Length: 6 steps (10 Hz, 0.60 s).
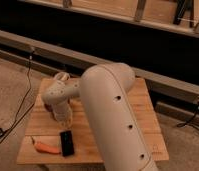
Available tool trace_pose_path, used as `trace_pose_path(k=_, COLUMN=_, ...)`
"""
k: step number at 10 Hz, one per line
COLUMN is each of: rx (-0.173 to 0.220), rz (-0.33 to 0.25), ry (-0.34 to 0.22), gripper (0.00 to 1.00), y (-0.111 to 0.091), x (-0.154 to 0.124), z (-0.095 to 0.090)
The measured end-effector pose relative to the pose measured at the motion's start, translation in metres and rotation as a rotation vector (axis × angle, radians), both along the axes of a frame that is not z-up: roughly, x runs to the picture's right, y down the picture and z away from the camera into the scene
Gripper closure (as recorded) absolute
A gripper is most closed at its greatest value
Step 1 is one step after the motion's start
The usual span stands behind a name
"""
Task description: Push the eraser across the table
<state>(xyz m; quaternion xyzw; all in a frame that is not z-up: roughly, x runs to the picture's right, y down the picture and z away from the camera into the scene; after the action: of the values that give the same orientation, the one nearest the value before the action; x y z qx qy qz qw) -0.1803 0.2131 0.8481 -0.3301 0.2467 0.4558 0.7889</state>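
The eraser [67,143] lies flat in the lower left of the frame, close to the near edge of the tabletop [138,107], with its long side running roughly from near edge to far edge. Just to its left lies an orange carrot [46,147], set almost crosswise to it with its thin tip pointing left; whether the two touch cannot be told.

Directly above the eraser in the frame, the pincer [65,121] points down at the tabletop with its fingers pressed together and nothing pinched between them. A narrow strip of bare wood shows between it and the eraser's far end.

The thick white arm [110,107] rises from the bottom centre, bends at the middle of the frame and reaches left over the tabletop. A dark cable [26,95] trails over the floor [8,85] at the left.
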Motion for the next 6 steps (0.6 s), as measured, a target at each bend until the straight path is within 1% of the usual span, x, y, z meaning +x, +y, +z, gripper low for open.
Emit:
trace_pose_path(k=1, rx=0.014, rz=0.004, ry=-0.018, gripper=1.00, y=-0.010, x=-0.003, z=-0.006)
trace_pose_path(k=2, rx=0.019, rz=0.000, ry=-0.030, gripper=1.00, y=-0.013, x=-0.006, z=-0.011)
trace_pose_path(k=3, rx=0.026, rz=-0.008, ry=-0.062, gripper=0.97, y=-0.017, x=-0.015, z=-0.022)
trace_pose_path(k=4, rx=0.027, rz=-0.021, ry=-0.083, gripper=0.91, y=-0.017, x=-0.022, z=-0.030)
trace_pose_path(k=6, rx=0.032, rz=-0.052, ry=-0.125, gripper=0.66, y=-0.016, x=-0.032, z=-0.051)
